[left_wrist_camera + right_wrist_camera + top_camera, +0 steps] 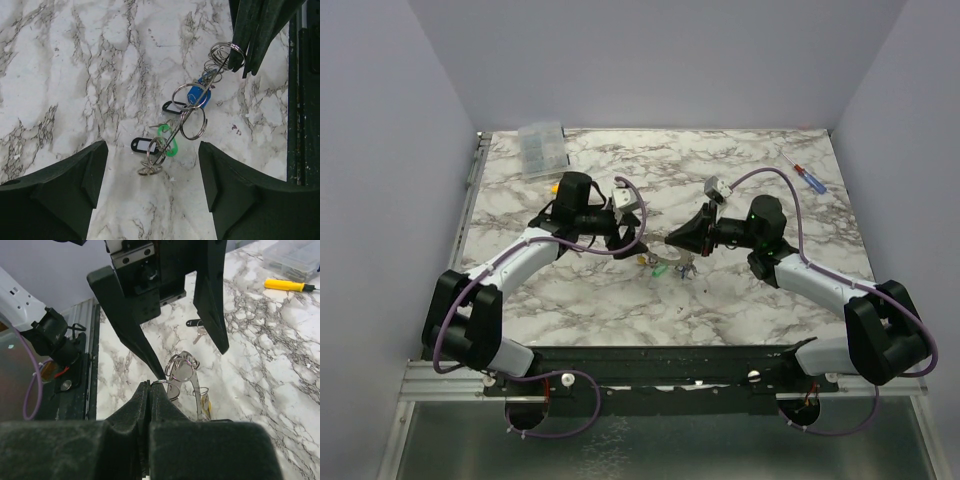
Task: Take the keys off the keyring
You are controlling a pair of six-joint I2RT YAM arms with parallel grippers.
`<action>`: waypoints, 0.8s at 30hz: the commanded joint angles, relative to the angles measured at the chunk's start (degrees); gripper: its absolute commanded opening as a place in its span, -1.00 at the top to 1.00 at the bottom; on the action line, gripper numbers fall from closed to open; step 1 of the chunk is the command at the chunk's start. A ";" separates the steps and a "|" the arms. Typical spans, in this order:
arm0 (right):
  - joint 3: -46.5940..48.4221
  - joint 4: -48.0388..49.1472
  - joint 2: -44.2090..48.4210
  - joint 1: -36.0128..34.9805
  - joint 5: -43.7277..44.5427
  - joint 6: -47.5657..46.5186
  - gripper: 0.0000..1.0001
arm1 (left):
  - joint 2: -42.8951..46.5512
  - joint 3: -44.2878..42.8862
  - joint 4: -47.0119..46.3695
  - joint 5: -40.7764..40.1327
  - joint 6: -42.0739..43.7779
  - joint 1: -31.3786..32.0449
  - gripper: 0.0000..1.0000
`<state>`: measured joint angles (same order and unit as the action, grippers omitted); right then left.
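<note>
Overhead camera looks down; close wrist cameras both see the keys (171,145).

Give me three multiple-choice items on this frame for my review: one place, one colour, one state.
1. The red-and-blue screwdriver lies at the table's: A near left, B far right, C centre.
2. The tag nearest the right gripper, which pinches the keyring, is: A blue, B white, C orange.
3. The left gripper's jaws are: A shut on the tag, B shut, empty, C open.
Key: B, the top view shows it far right; A, left wrist view; C, wide apart in both wrist views.
</note>
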<state>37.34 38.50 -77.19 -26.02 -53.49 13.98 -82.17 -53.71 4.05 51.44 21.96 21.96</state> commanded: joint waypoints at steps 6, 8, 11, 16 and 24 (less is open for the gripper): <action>0.89 4.00 0.96 0.27 -5.21 0.79 0.99 | -1.91 -0.78 -5.37 6.18 -3.90 3.16 0.24; 1.34 3.51 1.11 0.49 -5.25 0.74 0.99 | -1.68 -1.18 -5.35 7.24 -6.97 3.65 0.59; 3.08 0.94 1.56 1.56 -5.14 0.19 0.98 | -0.61 -1.62 -4.30 6.22 -11.65 4.38 1.00; 7.22 -5.83 3.65 6.39 -4.09 -0.50 0.46 | 2.87 -2.82 7.08 4.54 -11.08 5.98 1.00; 10.27 -10.73 6.12 11.71 -3.77 -0.78 -0.63 | 8.34 1.07 16.71 4.44 -11.56 8.64 1.00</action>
<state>45.63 30.76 -72.77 -16.14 -56.75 13.58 -77.17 -54.70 13.65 54.83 10.46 29.56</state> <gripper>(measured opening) 0.694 0.037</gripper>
